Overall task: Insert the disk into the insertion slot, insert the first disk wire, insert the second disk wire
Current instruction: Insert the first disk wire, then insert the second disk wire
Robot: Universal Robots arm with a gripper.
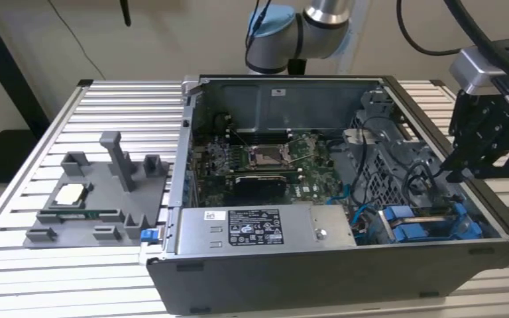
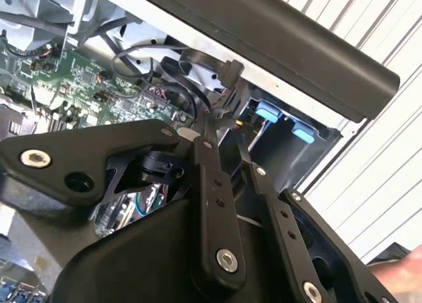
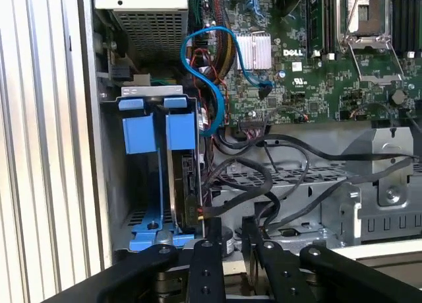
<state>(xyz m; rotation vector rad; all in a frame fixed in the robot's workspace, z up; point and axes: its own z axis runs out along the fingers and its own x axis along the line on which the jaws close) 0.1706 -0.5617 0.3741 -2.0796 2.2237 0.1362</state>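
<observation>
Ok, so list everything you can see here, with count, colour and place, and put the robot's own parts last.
Table: one, silver, slatted, under everything.
Computer case: one, dark grey, open, on the table.
Motherboard: one, green, inside the case.
Power-supply box: one, grey with a pale label, along the case's near edge.
Drive bay: one, grey, in the case corner at the exterior view's right.
Drive carriers: two, bright blue, side by side in the drive bay.
Black cables: several, beside the drive bay.
Blue cable: one, looping over the motherboard.
Fixture: one, grey, on the table at the exterior view's left.
Robot arm: one, silver and pale blue, behind the case.
Pincer: one, black, close to the black cables.
</observation>
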